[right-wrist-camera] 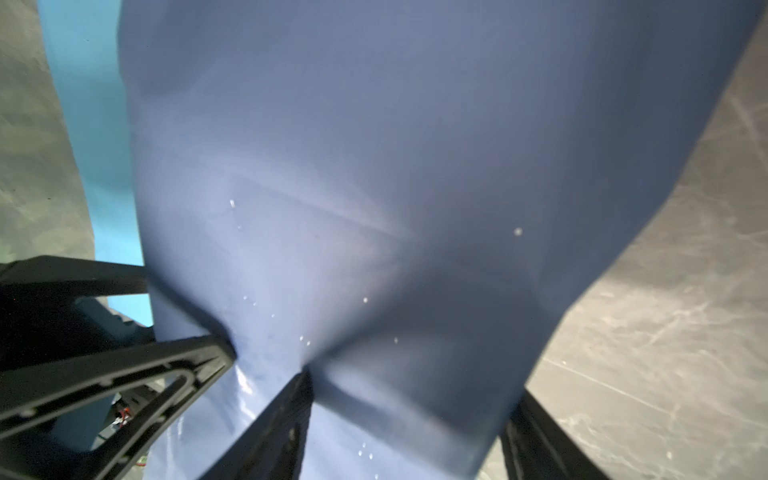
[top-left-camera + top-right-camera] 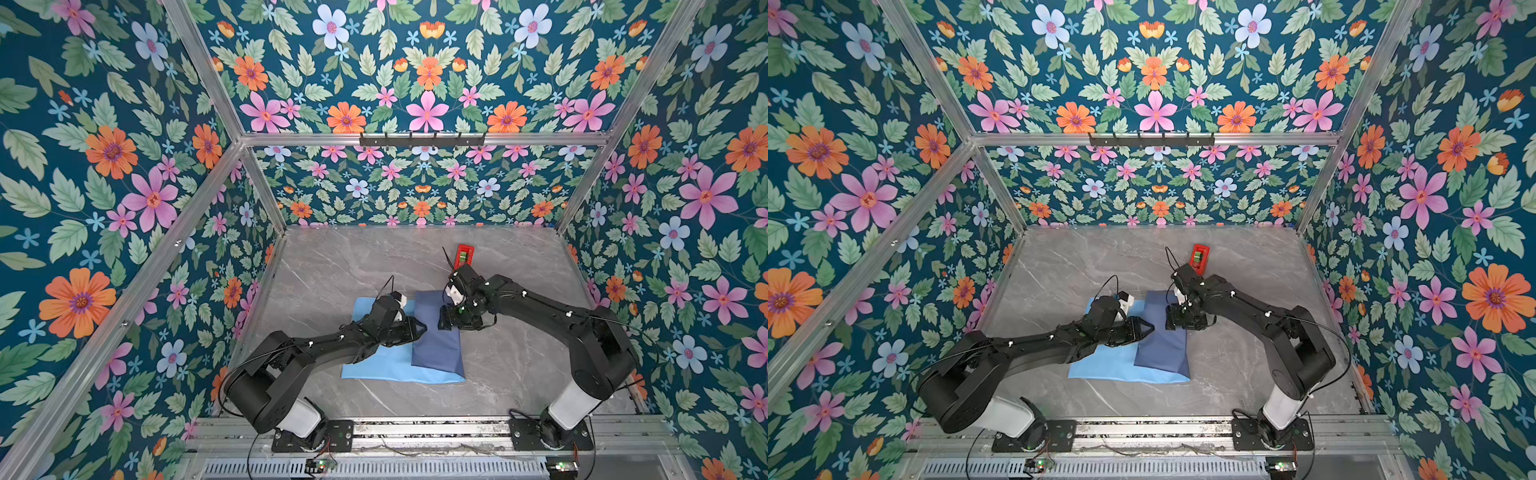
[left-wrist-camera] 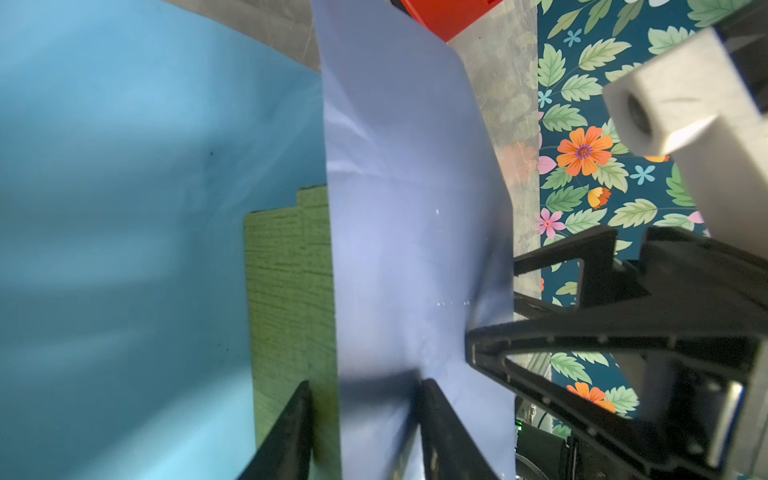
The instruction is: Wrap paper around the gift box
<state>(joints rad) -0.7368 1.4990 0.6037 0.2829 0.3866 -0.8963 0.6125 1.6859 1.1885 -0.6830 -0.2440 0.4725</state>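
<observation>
The paper (image 2: 376, 368) lies with its dark flap running near–far over the gift box (image 3: 286, 291). The left fingers (image 3: 286, 436) and right fingers (image 1: 282, 428) are both apart, straddling its edges. A red tape dispenser (image 2: 464, 255) sits beyond.

Your paper (image 2: 374, 368) lies light-blue side up on the marble table (image 2: 332, 270), its slate flap (image 2: 440, 349) folded over the 3 o'clock half. The left gripper (image 2: 422, 328) sits at the flap's 9 o'clock edge and the right gripper (image 2: 444, 320) at its 3 o'clock edge. The red tape dispenser (image 2: 464, 255) is at 12 o'clock.
</observation>
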